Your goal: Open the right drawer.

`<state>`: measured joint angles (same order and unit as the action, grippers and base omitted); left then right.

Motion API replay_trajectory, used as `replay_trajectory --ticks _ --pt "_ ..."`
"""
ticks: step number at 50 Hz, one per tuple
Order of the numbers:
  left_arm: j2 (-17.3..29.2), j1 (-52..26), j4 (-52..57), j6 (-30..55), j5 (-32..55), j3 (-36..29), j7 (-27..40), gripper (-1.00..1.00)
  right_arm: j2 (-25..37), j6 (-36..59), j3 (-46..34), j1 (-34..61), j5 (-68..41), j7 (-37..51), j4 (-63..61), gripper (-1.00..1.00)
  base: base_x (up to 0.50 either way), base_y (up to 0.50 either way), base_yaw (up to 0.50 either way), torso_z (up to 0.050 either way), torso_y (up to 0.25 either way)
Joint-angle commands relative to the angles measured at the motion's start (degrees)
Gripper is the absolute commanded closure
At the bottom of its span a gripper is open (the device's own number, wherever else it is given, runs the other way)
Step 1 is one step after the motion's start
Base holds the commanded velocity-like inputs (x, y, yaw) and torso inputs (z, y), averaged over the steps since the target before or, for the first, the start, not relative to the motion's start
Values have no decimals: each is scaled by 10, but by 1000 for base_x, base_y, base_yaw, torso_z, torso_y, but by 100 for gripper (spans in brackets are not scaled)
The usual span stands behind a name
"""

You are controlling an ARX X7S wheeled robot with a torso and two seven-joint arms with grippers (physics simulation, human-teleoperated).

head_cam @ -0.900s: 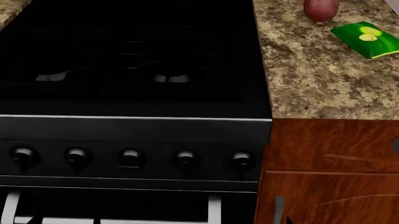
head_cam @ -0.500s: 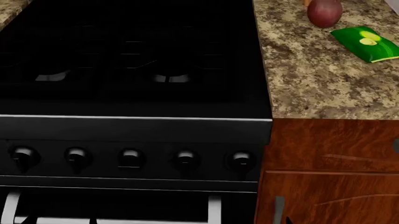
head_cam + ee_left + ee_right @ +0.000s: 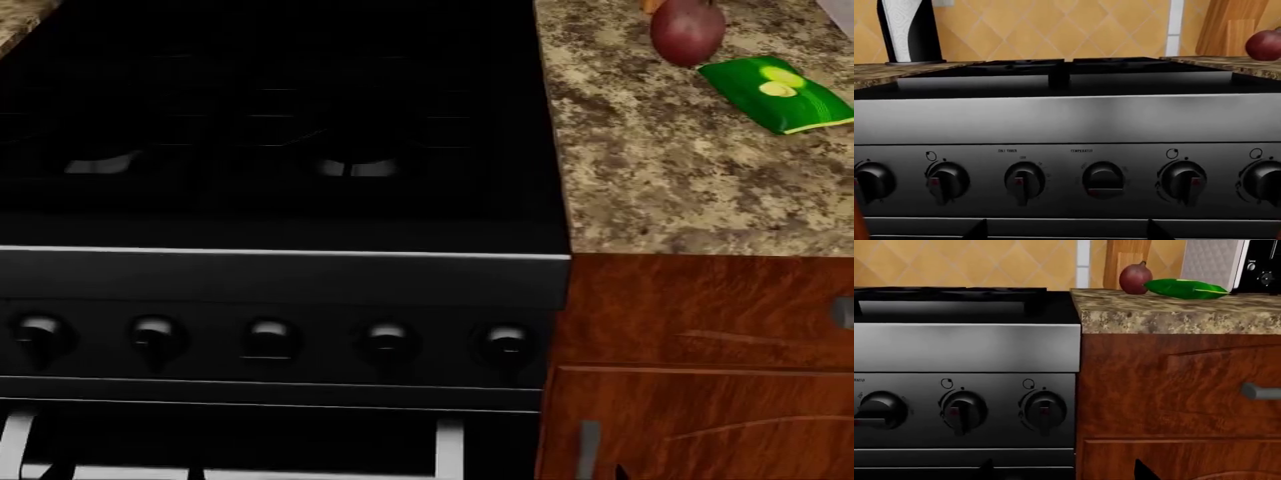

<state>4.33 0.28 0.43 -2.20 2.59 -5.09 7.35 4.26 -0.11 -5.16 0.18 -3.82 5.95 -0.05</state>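
Observation:
The right drawer [image 3: 707, 312] is a reddish-brown wood-grain front under the granite counter, right of the black stove; it is closed. Its grey bar handle [image 3: 843, 312] is cut off by the head view's right edge. In the right wrist view the drawer [image 3: 1174, 385] fills the right half, with the handle [image 3: 1261, 391] at the edge. My right gripper [image 3: 1066, 471] shows only two dark fingertips [image 3: 1144, 471] set wide apart, in front of the stove-cabinet seam, short of the handle. My left gripper [image 3: 1066, 232] faces the stove's knob panel, tips apart and empty.
The black stove [image 3: 280, 270] has a row of knobs [image 3: 387, 342] and a silver oven bar [image 3: 240, 472] below. A cabinet door with a vertical grey handle [image 3: 589, 445] sits under the drawer. On the counter [image 3: 667, 190] lie a red onion [image 3: 687, 30] and a green bag [image 3: 777, 92].
The head view has shifted a little to the right, so the stove and counter sit slightly further left in it. The drawer stays closed.

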Motion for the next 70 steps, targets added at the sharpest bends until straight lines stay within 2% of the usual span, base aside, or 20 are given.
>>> replay_trajectory --ticks 1,70 --pt "7 -3 -9 -10 8 -7 11 -100 7 -3 -7 3 -9 10 8 -100 0 -168 0 0 0" --pt "40 -2 -4 -16 52 -48 40 -100 40 -17 -46 9 -44 43 18 -100 0 -157 0 0 0"
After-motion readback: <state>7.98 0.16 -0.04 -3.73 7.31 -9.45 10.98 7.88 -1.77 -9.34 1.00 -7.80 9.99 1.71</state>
